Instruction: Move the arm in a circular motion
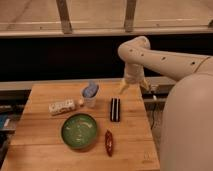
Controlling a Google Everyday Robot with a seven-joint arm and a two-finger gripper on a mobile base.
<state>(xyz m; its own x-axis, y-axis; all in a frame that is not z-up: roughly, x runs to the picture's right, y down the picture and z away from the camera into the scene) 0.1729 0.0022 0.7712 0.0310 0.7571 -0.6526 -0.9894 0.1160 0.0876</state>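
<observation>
The arm (pixel 165 62) is large and cream-white with small dark holes. It reaches in from the right and bends at a rounded joint (pixel 134 50) above the table's far right part. The gripper (pixel 135 87) hangs down from that joint over the table's back right edge. Its yellowish fingertips (pixel 122 88) are spread apart with nothing between them. It is to the right of the blue-topped cup (pixel 90 94) and behind the black bar (pixel 115 109), touching neither.
On the wooden table (pixel 40 145) lie a green bowl (pixel 79 131), a white packet (pixel 62 106) and a red-brown pod-shaped item (pixel 108 142). The robot's wide white body (pixel 187 130) fills the right side. A dark ledge and window frame run behind the table.
</observation>
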